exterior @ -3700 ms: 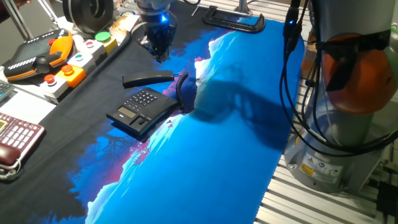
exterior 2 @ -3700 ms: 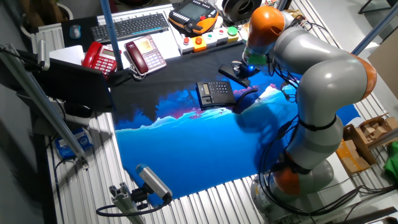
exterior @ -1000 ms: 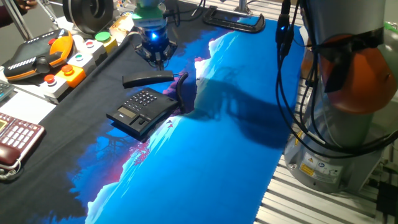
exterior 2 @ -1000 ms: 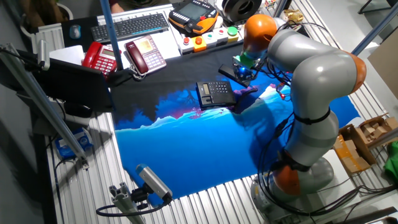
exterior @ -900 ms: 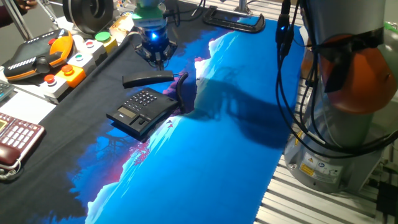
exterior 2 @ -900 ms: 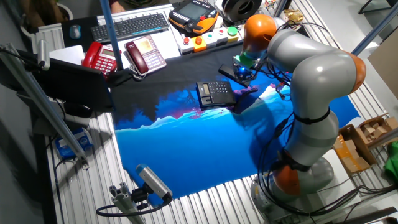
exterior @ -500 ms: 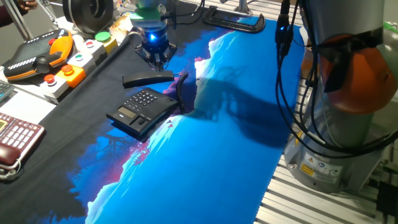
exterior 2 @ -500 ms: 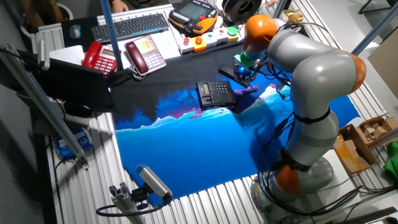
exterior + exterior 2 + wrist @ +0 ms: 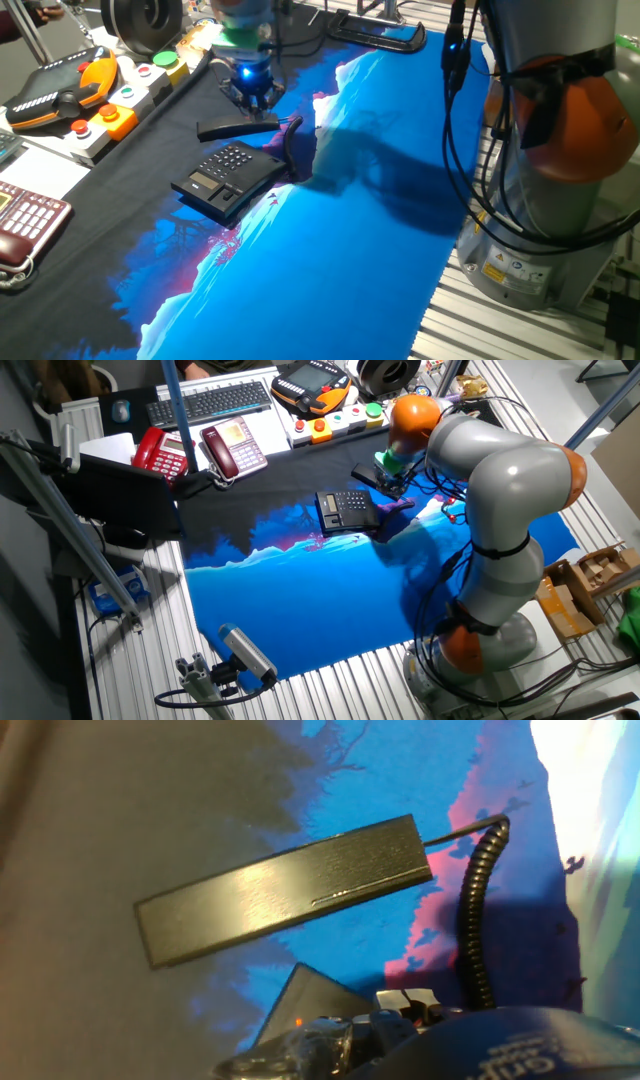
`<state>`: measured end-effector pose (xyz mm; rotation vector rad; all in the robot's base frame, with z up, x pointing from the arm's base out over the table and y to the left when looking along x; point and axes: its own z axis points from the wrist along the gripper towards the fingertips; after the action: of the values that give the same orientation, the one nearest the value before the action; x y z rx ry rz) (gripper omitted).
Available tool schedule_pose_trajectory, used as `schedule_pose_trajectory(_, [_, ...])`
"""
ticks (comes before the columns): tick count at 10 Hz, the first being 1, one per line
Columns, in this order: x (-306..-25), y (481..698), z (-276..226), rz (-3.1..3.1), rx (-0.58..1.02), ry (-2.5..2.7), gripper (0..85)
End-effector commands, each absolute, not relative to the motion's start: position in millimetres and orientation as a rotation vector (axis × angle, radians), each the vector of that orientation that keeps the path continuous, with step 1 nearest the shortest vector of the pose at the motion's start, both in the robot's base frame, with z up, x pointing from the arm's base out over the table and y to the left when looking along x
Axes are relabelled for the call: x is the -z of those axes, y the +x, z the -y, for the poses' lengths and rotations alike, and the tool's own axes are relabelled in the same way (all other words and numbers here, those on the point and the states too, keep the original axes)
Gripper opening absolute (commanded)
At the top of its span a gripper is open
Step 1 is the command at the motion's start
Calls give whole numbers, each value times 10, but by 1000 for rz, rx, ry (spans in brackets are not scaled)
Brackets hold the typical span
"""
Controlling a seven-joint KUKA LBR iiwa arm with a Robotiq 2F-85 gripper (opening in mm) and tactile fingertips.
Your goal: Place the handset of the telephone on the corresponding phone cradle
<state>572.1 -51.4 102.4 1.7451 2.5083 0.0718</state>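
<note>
The two-finger tool (image 9: 250, 98) of the grey KUKA arm (image 9: 510, 470) hangs low over the slim black bar-shaped plastic handset (image 9: 238, 127), close above it and not visibly touching; whether its jaws stand wide or narrow cannot be told, since the fixed views show only a dark cluster under a blue light and the hand view does not show the fingertips. The handset lies flat on the bench (image 9: 330, 260), on the dark part of its blue-and-black printed cloth, just beside the small black wedge-shaped desk telephone (image 9: 228, 176) and off it; seen from the hand it runs slantwise across the frame (image 9: 285, 890), so the wrist seems set to close across the narrow width of the bar. The black coiled cord (image 9: 478, 910) leaves one end of the handset and curls toward the telephone, a tether that will limit how far the bar can be carried. The long recessed phone cradle (image 9: 262, 172) along the keypad's side appears empty, awaiting the receiver; the grasp looks not yet made. A dark red phone with pale keys (image 9: 28, 222) sits well apart at the bench's edge, no part of this job.
</note>
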Motion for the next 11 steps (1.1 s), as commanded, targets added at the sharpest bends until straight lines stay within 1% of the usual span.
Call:
schedule_pose_trajectory(1, [-997,5706,556,-2514,-85,1746,7])
schedule_pose_trajectory(4, [-996,5721,538,-2468,-72,1826,7])
schedule_pose_trajectory(7, [-936,5765,488,-2404,-40,1884,7])
schedule_pose_trajectory(11, [-980,5821,489,-2369,-51,1973,7])
